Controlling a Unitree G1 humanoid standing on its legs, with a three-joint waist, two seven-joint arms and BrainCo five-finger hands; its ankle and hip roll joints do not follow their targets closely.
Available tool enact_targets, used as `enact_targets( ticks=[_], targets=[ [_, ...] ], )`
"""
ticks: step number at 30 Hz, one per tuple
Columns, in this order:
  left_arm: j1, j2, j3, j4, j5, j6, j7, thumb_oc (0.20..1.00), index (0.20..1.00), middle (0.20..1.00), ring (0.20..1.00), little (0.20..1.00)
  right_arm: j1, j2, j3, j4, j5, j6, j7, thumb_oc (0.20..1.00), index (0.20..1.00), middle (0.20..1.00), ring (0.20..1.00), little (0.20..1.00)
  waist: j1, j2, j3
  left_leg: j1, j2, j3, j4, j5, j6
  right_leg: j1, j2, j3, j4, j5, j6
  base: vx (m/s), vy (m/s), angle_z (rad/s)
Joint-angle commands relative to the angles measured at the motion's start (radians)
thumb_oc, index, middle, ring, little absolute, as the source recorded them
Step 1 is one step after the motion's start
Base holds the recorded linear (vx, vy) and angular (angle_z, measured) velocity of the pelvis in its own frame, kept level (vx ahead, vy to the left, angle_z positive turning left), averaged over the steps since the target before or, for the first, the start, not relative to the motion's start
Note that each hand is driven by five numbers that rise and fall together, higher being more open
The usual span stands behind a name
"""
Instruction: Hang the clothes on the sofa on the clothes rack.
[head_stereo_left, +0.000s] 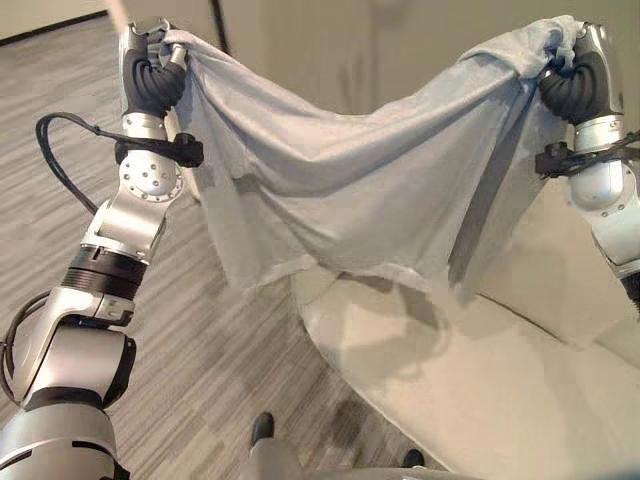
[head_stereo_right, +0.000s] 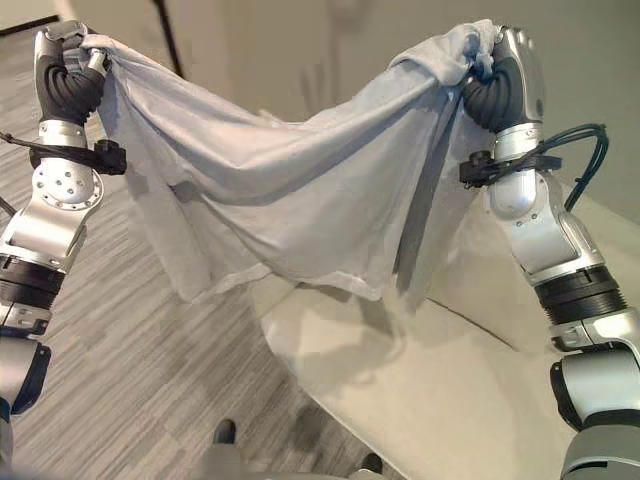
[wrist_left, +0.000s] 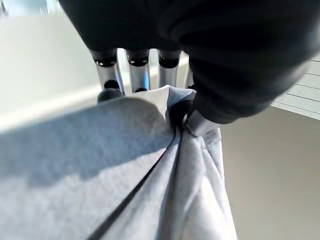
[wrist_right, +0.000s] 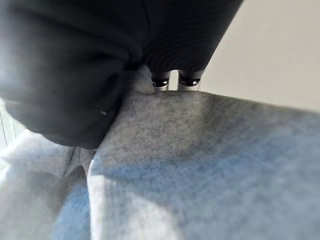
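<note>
Grey plank floor (head_stereo_left: 210, 350), cream sofa (head_stereo_left: 480, 380) below. Light grey T-shirt (head_stereo_left: 350, 190) stretched in the air above sofa, sagging mid-span. Left hand (head_stereo_left: 152, 70) and right hand (head_stereo_right: 500, 85) raised, fingers (wrist_left: 107, 75) curled, pinching opposite top corners.

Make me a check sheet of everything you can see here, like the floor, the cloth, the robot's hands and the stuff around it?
Surface: grey striped wood-look floor; cream sofa below the cloth.
Job's things: grey garment held up in the air, stretched between both hands, sagging in the middle, its lower edge hanging just above the sofa. Clothes rack: nothing seen.
Clutter: nothing seen.
Hands: left hand curled round one upper corner of the garment; right hand curled round the other upper corner. Both are raised high.
Cables: nothing seen apart from the robot's own.
Surroundings: pale wall behind the garment, with a dark upright strip near the left hand.
</note>
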Motion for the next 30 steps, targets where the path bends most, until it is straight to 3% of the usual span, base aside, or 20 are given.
enact_targets(
  ticks=[1, 2, 3, 4, 6, 7, 8, 10, 13, 16, 19, 20, 21, 22, 24, 25, 27, 30],
  targets=[
    [-0.134, 0.026, 0.000, -0.028, 0.063, -0.027, 0.026, 0.200, 0.200, 0.200, 0.200, 0.200, -0.110, -0.066, -0.009, 0.016, -0.022, 0.021, -0.064, 0.200, 0.200, 0.200, 0.200, 0.200, 0.015, 0.029, -0.029, 0.073, 0.024, 0.061, -0.181, 0.006, -0.008, -0.058, -0.057, -0.013, -0.006, 0.025, 0.105, -0.10, 0.417, -0.16],
    [-0.134, 0.030, 0.006, -0.037, 0.067, -0.026, 0.025, 0.200, 0.200, 0.200, 0.200, 0.200, -0.104, -0.062, -0.015, 0.012, -0.023, 0.021, -0.062, 0.200, 0.200, 0.200, 0.200, 0.200, 0.016, 0.023, -0.027, 0.076, 0.007, 0.069, -0.180, 0.003, 0.004, -0.062, -0.053, -0.004, 0.021, 0.008, 0.103, -0.13, 0.714, -0.45],
    [-0.145, 0.023, -0.006, -0.041, 0.067, -0.024, 0.021, 0.200, 0.200, 0.200, 0.200, 0.200, -0.104, -0.074, -0.016, 0.016, -0.017, 0.016, -0.061, 0.200, 0.200, 0.200, 0.200, 0.200, 0.007, 0.006, -0.019, 0.072, -0.036, 0.073, -0.169, -0.001, 0.032, -0.068, 0.016, 0.059, 0.112, -0.061, 0.072, -0.05, 0.558, -0.24],
    [-0.162, 0.014, -0.015, -0.031, 0.061, -0.016, 0.010, 0.200, 0.200, 0.200, 0.200, 0.200, -0.093, -0.091, -0.026, 0.027, 0.002, 0.009, -0.058, 0.200, 0.200, 0.200, 0.200, 0.200, 0.012, 0.001, -0.022, 0.071, -0.064, 0.071, -0.167, 0.003, 0.050, -0.063, 0.099, 0.095, 0.151, -0.168, 0.043, -0.06, 0.523, -0.23],
    [-0.164, 0.004, -0.016, -0.023, 0.042, -0.014, -0.009, 0.200, 0.200, 0.200, 0.200, 0.200, -0.080, -0.115, -0.036, 0.034, 0.019, 0.004, -0.045, 0.200, 0.200, 0.200, 0.200, 0.200, 0.014, -0.019, -0.026, 0.072, -0.100, 0.064, -0.170, 0.010, 0.067, -0.045, 0.189, 0.127, 0.194, -0.246, 0.013, -0.02, 0.204, 0.01],
    [-0.166, 0.003, -0.017, -0.023, 0.042, -0.014, -0.010, 0.200, 0.200, 0.200, 0.200, 0.200, -0.080, -0.116, -0.038, 0.034, 0.019, 0.003, -0.045, 0.200, 0.200, 0.200, 0.200, 0.200, 0.015, -0.019, -0.025, 0.068, -0.100, 0.065, -0.169, 0.015, 0.067, -0.048, 0.189, 0.127, 0.195, -0.244, 0.011, -0.02, 0.147, 0.06],
    [-0.161, 0.001, -0.009, -0.022, 0.034, -0.011, -0.022, 0.200, 0.200, 0.200, 0.200, 0.200, -0.074, -0.131, -0.041, 0.044, 0.026, 0.004, -0.034, 0.200, 0.200, 0.200, 0.200, 0.200, 0.018, -0.041, -0.026, 0.075, -0.134, 0.066, -0.173, 0.018, 0.077, -0.032, 0.269, 0.157, 0.207, -0.291, -0.008, -0.03, 0.110, 0.06],
    [-0.139, 0.007, 0.013, -0.022, 0.033, -0.006, -0.029, 0.200, 0.200, 0.200, 0.200, 0.200, -0.076, -0.138, -0.046, 0.053, 0.027, 0.005, -0.034, 0.200, 0.200, 0.200, 0.200, 0.200, 0.028, -0.056, -0.035, 0.090, -0.161, 0.071, -0.190, 0.025, 0.083, -0.016, 0.305, 0.168, 0.150, -0.296, -0.041, 0.03, 0.094, 0.12],
    [-0.065, 0.001, 0.064, -0.033, 0.028, -0.015, -0.035, 0.200, 0.200, 0.200, 0.200, 0.200, -0.075, -0.133, -0.049, 0.062, 0.037, 0.000, -0.024, 0.200, 0.200, 0.200, 0.200, 0.200, 0.012, -0.046, -0.030, 0.132, -0.181, 0.053, -0.193, 0.002, 0.086, -0.015, 0.331, 0.222, 0.069, -0.241, -0.031, 0.12, 0.084, 0.13],
    [-0.036, -0.030, 0.076, -0.052, 0.029, -0.015, -0.046, 0.200, 0.200, 0.200, 0.200, 0.200, -0.035, -0.168, -0.076, 0.063, 0.045, -0.001, -0.012, 0.200, 0.200, 0.200, 0.200, 0.200, -0.008, -0.038, -0.008, 0.110, -0.189, 0.046, -0.064, -0.053, 0.090, 0.005, 0.305, 0.205, 0.046, -0.221, -0.026, 0.09, 0.135, 0.29],
    [-0.056, -0.015, 0.054, -0.051, 0.022, -0.018, -0.045, 0.200, 0.200, 0.200, 0.200, 0.200, -0.015, -0.179, -0.096, 0.052, 0.055, -0.001, -0.016, 0.200, 0.200, 0.200, 0.200, 0.200, -0.012, -0.048, 0.007, 0.032, -0.071, 0.025, -0.031, -0.031, 0.059, 0.008, 0.249, 0.193, 0.034, -0.221, -0.003, 0.03, 0.213, 0.50],
    [-0.061, -0.015, 0.050, -0.048, 0.021, -0.019, -0.045, 0.200, 0.200, 0.200, 0.200, 0.200, -0.012, -0.179, -0.100, 0.052, 0.055, -0.001, -0.016, 0.200, 0.200, 0.200, 0.200, 0.200, -0.013, -0.049, 0.004, 0.029, -0.070, 0.022, -0.034, -0.029, 0.057, 0.004, 0.250, 0.191, 0.035, -0.221, -0.004, 0.07, 0.181, 0.03],
    [-0.071, -0.009, 0.044, -0.039, 0.017, -0.019, -0.043, 0.200, 0.200, 0.200, 0.200, 0.200, -0.005, -0.182, -0.108, 0.054, 0.062, -0.001, -0.020, 0.200, 0.200, 0.200, 0.200, 0.200, -0.017, -0.050, 0.004, 0.015, -0.018, 0.010, -0.049, 0.002, 0.046, 0.006, 0.231, 0.194, 0.029, -0.230, 0.005, 0.14, 0.271, 0.02],
    [-0.104, -0.001, 0.018, -0.011, -0.002, -0.025, -0.037, 0.200, 0.200, 0.200, 0.200, 0.200, 0.028, -0.184, -0.137, 0.052, 0.079, -0.001, -0.034, 0.200, 0.200, 0.200, 0.200, 0.200, -0.025, -0.053, 0.000, -0.009, 0.072, -0.002, -0.102, 0.061, 0.022, 0.006, 0.207, 0.194, 0.024, -0.250, 0.017, 0.24, 0.424, 0.02],
    [-0.118, 0.003, -0.002, 0.009, -0.018, -0.032, -0.024, 0.200, 0.200, 0.200, 0.200, 0.200, 0.064, -0.180, -0.157, 0.040, 0.080, -0.001, -0.046, 0.200, 0.200, 0.200, 0.200, 0.200, -0.026, -0.046, -0.008, -0.032, 0.136, -0.035, -0.127, 0.103, -0.001, 0.028, 0.173, 0.213, 0.017, -0.267, 0.041, 0.31, 0.452, 0.02],
    [-0.115, 0.005, -0.003, 0.010, -0.022, -0.034, -0.019, 0.200, 0.200, 0.200, 0.200, 0.200, 0.078, -0.182, -0.166, 0.025, 0.073, 0.003, -0.042, 0.200, 0.200, 0.200, 0.200, 0.200, -0.021, -0.035, -0.015, -0.031, 0.139, -0.063, -0.125, 0.113, -0.014, 0.043, 0.159, 0.224, 0.012, -0.268, 0.050, 0.32, 0.478, -0.04],
    [-0.098, -0.006, 0.008, 0.008, -0.013, -0.032, -0.017, 0.200, 0.200, 0.200, 0.200, 0.200, 0.103, -0.186, -0.187, 0.012, 0.059, 0.013, -0.033, 0.200, 0.200, 0.200, 0.200, 0.200, -0.029, 0.001, -0.042, -0.007, 0.126, -0.079, -0.129, 0.076, -0.046, 0.077, 0.104, 0.220, -0.003, -0.245, 0.079, 0.36, 0.575, -0.29],
    [-0.089, -0.012, 0.006, -0.015, 0.001, -0.025, -0.020, 0.200, 0.200, 0.200, 0.200, 0.200, 0.102, -0.160, -0.201, -0.002, 0.043, 0.027, -0.033, 0.200, 0.200, 0.200, 0.200, 0.200, -0.041, 0.015, -0.051, 0.009, 0.058, -0.053, -0.108, 0.015, -0.034, 0.057, 0.008, 0.224, 0.007, -0.138, 0.103, 0.25, 0.546, -0.40]
  ],
)
